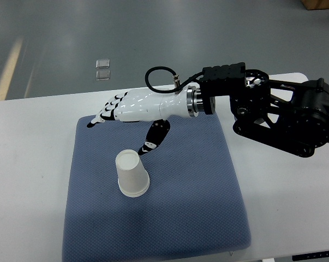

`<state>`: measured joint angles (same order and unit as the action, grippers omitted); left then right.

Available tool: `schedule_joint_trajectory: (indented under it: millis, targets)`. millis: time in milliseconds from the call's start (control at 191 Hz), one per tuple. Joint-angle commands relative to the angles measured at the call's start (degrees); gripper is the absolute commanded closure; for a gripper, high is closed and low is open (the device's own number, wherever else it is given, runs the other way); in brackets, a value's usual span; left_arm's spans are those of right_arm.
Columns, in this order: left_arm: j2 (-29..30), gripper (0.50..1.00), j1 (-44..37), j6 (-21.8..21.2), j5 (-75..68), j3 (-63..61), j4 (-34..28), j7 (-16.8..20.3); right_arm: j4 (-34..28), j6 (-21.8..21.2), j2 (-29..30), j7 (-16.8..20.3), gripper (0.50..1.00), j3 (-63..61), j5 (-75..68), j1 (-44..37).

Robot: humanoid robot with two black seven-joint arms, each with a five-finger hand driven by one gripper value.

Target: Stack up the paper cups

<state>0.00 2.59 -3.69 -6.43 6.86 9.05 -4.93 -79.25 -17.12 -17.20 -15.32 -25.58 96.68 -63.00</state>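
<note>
A white paper cup [132,173] stands upside down on the blue mat [191,207], a little left of the mat's middle. It looks like a stack, with a second rim showing at its base. My right hand [120,109] reaches in from the right and hovers over the mat's far left part, above and behind the cup. Its fingers [101,116] are stretched out flat and hold nothing, and the thumb [152,141] points down toward the cup without touching it. The left arm is out of view.
The mat lies on a white table [28,164]. My black right arm [279,114] crosses the table's far right side. Beyond the table's far edge is grey floor with a small clear object [103,68] on it.
</note>
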Motion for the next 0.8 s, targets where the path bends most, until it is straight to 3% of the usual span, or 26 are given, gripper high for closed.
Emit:
schedule_joint_trajectory:
  millis: [0,189,325,546,792]
  targets:
    - [0.0,0.500,0.0,0.0,0.0,0.1,0.0,0.0,4.3,0.5,0.0,1.3,0.581,-5.5,-7.2,1.5]
    - [0.0,0.500,0.0,0.0,0.0,0.0,-0.1,0.0,13.2,2.2,0.9,7.9,0.583,-17.1,-23.0,6.0]
    - [0.0,0.500,0.0,0.0,0.0,0.0,0.0,0.0,19.0,5.6,5.0,12.4,0.583,-26.9,-27.6,12.4]
    - [0.0,0.500,0.0,0.0,0.0,0.0,-0.1,0.0,24.8,9.4,10.7,15.7,0.583,-37.8,-32.6,19.4]
    - [0.0,0.500,0.0,0.0,-0.1,0.0,0.0,0.0,28.9,18.4,11.7,18.0,0.585,-37.4,-45.3,20.9]
